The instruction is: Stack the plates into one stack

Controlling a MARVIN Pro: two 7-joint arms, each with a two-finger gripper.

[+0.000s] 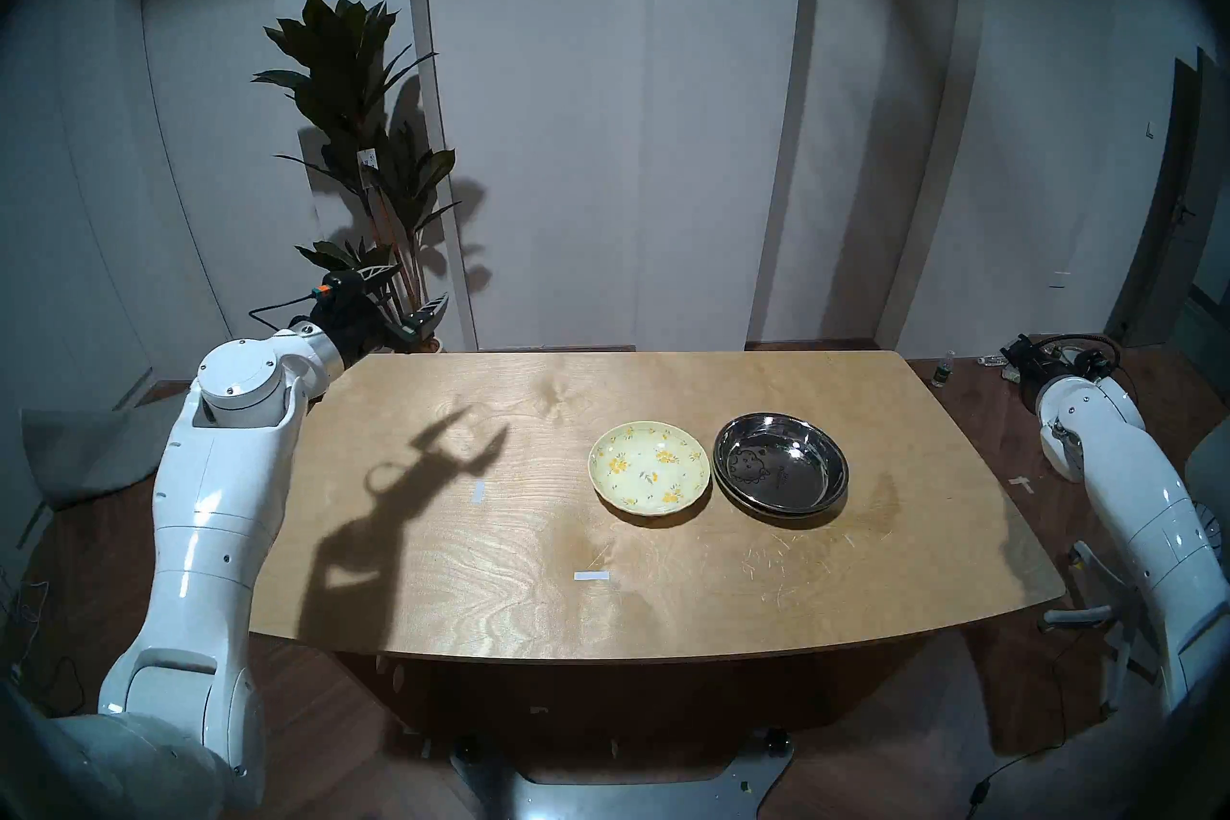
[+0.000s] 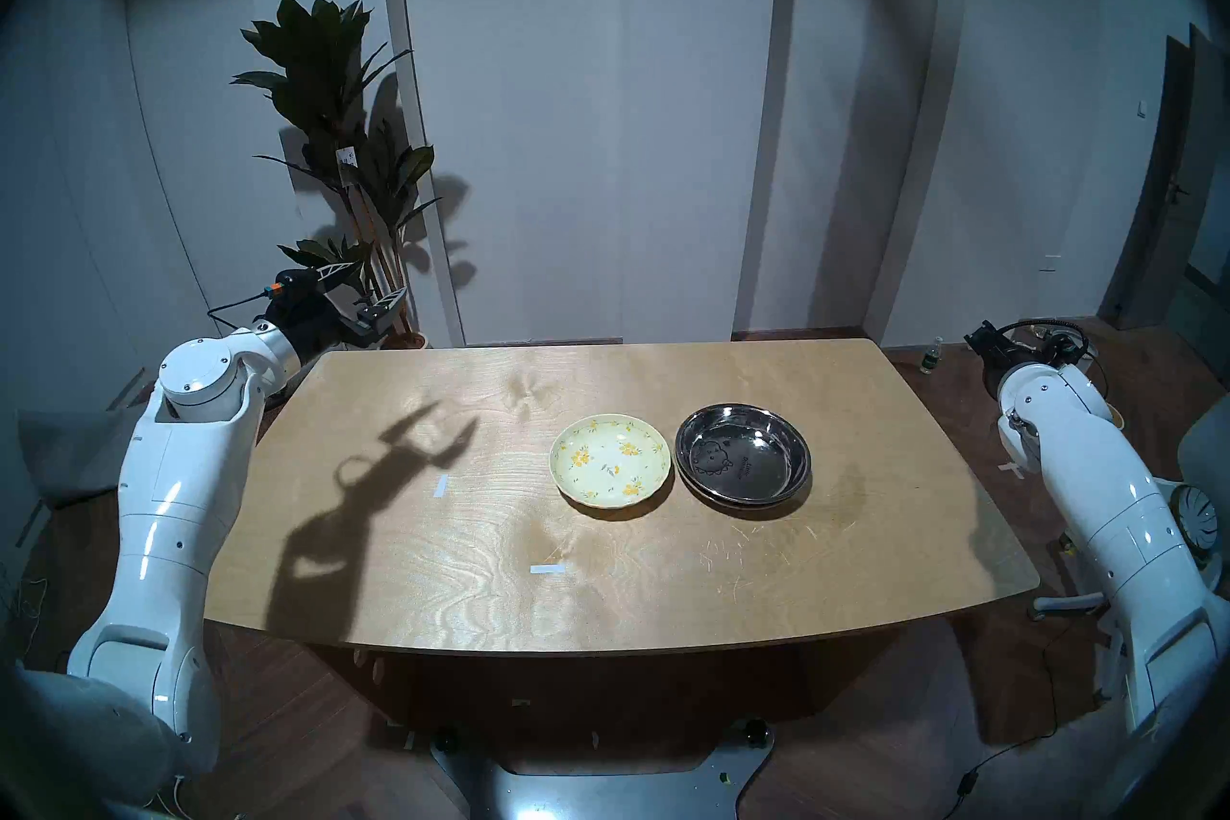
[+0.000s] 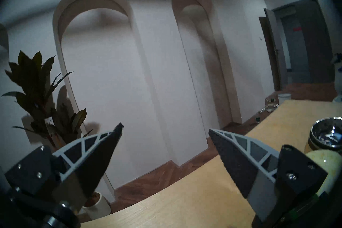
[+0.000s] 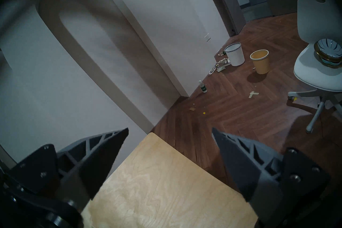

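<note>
Flanking table point(image 1: 506, 539) — both jaws apart, empty; floral plate point(image 1: 649, 464) beside steel plate point(image 1: 780, 461).

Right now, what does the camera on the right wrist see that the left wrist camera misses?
Only the right wrist view shows a white chair with bowls on its seat and a yellow bucket. Only the left wrist view shows the plant, the steel plate and the floral plate. Both show the table, arched walls and an open gripper: right gripper, left gripper.

Left pincer point(image 1: 403, 298) open; right pincer point(image 4: 170, 132) seemingly open.
</note>
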